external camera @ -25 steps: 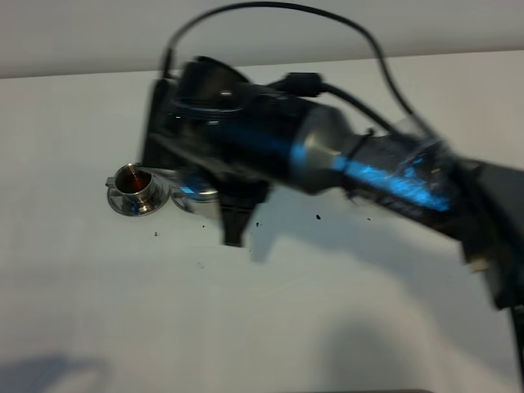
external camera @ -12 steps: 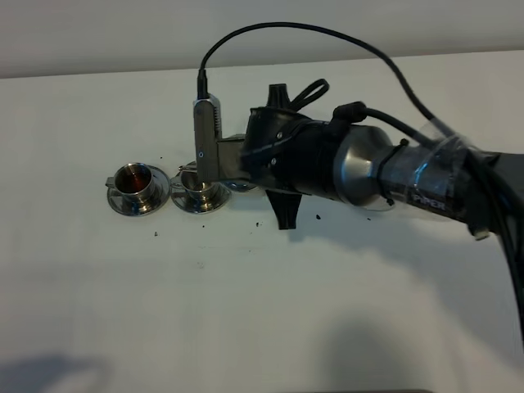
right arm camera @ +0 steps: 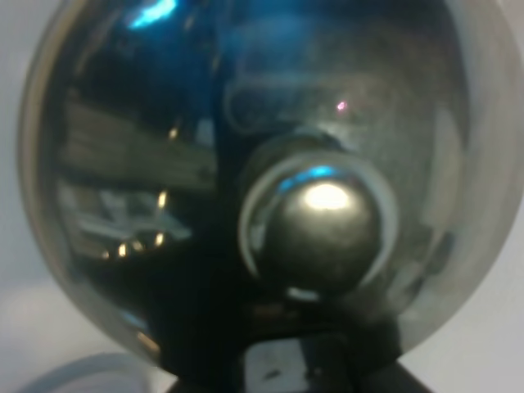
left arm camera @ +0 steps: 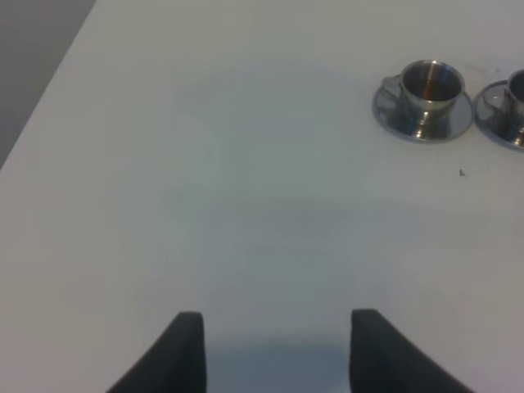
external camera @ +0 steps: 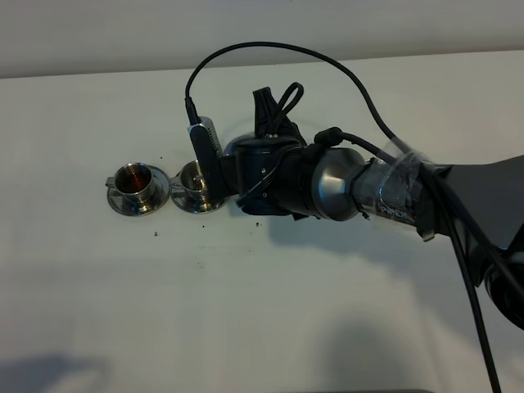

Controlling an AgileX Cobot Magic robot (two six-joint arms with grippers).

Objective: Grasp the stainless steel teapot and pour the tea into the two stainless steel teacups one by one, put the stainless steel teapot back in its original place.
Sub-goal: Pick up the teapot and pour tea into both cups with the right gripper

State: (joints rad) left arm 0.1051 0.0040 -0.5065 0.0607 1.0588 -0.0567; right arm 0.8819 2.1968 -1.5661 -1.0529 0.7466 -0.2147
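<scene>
White table (external camera: pixel 246 327), mid-frame: we see the right gripper (external camera: pixel 250 173) clamped on the teapot (right arm camera: pixel 270 164) beside two teacups (external camera: pixel 135 184); left gripper (left arm camera: pixel 277 352) fingers spread apart.

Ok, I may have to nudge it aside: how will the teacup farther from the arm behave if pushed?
That teacup looks small and made of shiny steel, so it is probably light. It stands on a polished saucer, so it may slide or tip. Dark liquid shows inside, so a knock would likely spill it.
</scene>
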